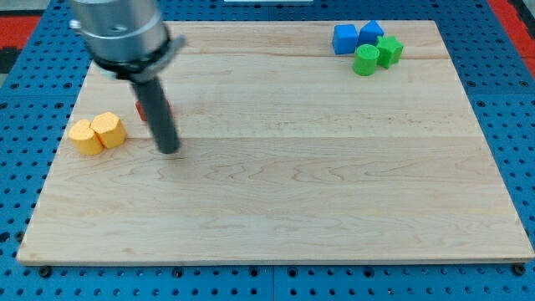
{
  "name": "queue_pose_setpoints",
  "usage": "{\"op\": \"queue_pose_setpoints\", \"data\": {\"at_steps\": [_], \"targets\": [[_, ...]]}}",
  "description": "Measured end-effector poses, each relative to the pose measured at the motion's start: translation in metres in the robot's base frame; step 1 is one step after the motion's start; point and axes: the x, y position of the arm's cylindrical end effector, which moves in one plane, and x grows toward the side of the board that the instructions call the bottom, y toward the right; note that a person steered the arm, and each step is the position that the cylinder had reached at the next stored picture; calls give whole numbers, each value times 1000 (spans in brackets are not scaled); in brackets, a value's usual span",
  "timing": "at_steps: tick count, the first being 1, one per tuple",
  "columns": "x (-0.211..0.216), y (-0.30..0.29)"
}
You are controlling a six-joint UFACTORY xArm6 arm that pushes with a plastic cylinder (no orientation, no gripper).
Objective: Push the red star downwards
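Right now my tip (170, 150) rests on the wooden board (292, 184), just below a sliver of red (141, 109) peeking out behind the rod — presumably the red star, though its shape can't be made out. No jaws on this rig, only the bare rod, so nothing is gripped. I judge this as the approach step: the tip sits on the wrong side, and the next move calls for circling to the star's top edge before pushing down. Two yellow blocks (97, 132) sit touching each other at the view's left; two blue blocks (357, 37) and two green ones (376, 54) cluster top right, shapes unclear.
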Motion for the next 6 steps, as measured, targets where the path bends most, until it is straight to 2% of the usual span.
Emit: {"op": "queue_pose_setpoints", "data": {"at_steps": [1,2,3,4,5,6], "targets": [[-96,14],[-137,-45],[-83,-68],[-47,-25],[-18,61],[17,61]]}}
